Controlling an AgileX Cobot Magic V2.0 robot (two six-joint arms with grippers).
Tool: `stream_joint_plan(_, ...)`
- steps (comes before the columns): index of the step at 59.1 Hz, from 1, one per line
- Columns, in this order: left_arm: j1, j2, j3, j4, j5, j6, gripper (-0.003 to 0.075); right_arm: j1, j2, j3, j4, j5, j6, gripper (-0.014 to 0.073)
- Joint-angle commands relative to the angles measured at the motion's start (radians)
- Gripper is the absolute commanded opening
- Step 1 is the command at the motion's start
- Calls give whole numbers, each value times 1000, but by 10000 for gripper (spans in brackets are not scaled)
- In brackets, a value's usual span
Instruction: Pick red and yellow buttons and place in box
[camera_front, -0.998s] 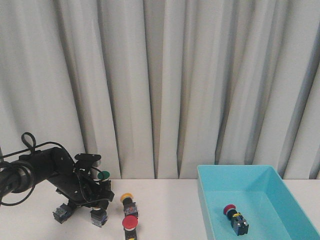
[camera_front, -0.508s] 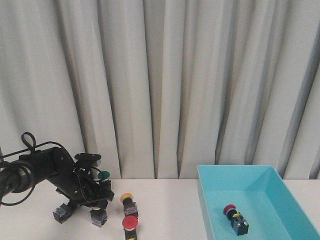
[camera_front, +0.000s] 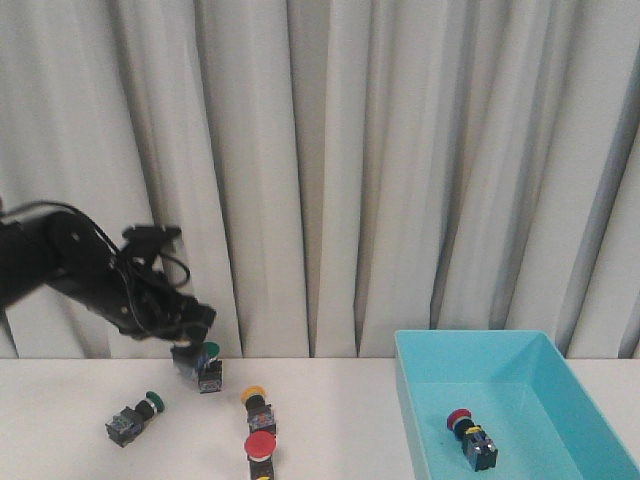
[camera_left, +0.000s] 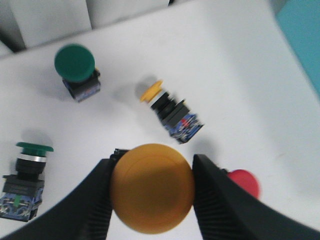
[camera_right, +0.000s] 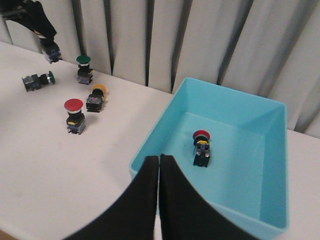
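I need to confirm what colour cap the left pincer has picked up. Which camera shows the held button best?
The left wrist view: the held button's yellow cap fills the space between the left pincer's fingers. The front view shows only its dark body under the arm, cap hidden. The right wrist view shows it small and far, cap colour unreadable.

The front view looks forward and down at a slant across the white table toward a grey curtain, from some way back. The left wrist view looks down at a slant on the tabletop from close above. The right wrist view looks down at a slant from higher and farther off (over the turquoise box). All three share the yellow-capped button lying on the table.
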Motion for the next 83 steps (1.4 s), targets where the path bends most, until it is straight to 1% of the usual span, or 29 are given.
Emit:
stream_joint_plan(1, -2, -145, -29, -78, -1, -17, 73, -3, 12, -26, 30, -118, 0, -4)
stream_joint_plan(8, -2, -236, -29, -162, 45, -12, 73, -3, 60, -49, 46, -152, -14, -4)
stream_joint_plan(13, -2, -294, -29, -230, 83, 10, 73, -3, 124, -104, 95, -156, -75, -4)
stream_joint_plan(18, -2, -341, -29, -301, 119, 43, 73, -3, 209, -181, 187, -158, -196, -1)
stream_joint_plan(22, -2, -373, -29, -359, 137, 59, 73, -3, 281, -253, 291, -141, -310, 2)
stream_joint_plan(33, -2, -416, -29, -535, 191, 94, 73, -3, 495, -429, 648, 59, -676, 41)
stream_joint_plan(38, -2, -416, -29, -622, 226, 122, 73, -3, 573, -475, 791, 159, -836, 85)
stream_joint_plan(41, -2, -416, -29, -666, 236, 136, 73, -3, 612, -500, 852, 217, -905, 122)
stream_joint_plan(46, -2, -416, -29, -714, 238, 142, 73, -3, 662, -535, 901, 283, -967, 202)
stream_joint_plan(51, -2, -416, -29, -746, 239, 144, 73, 7, 697, -566, 913, 296, -986, 307)
stream_joint_plan(55, -2, -416, -29, -761, 238, 144, 73, 38, 718, -586, 914, 282, -988, 397)
stream_joint_plan(59, -2, -416, -29, -776, 238, 144, 73, 95, 739, -606, 910, 256, -996, 478)
stream_joint_plan(64, -2, -416, -29, -780, 237, 144, 73, 184, 762, -626, 897, 163, -1007, 543)
stream_joint_plan(69, -2, -416, -29, -780, 238, 144, 73, 273, 782, -636, 886, 47, -1045, 566)
stream_joint_plan(75, -3, -416, -29, -791, 239, 144, 73, 377, 808, -636, 877, -83, -1088, 566)
stream_joint_plan(83, -3, -416, -29, -805, 239, 144, 73, 479, 845, -637, 859, -211, -1119, 566)
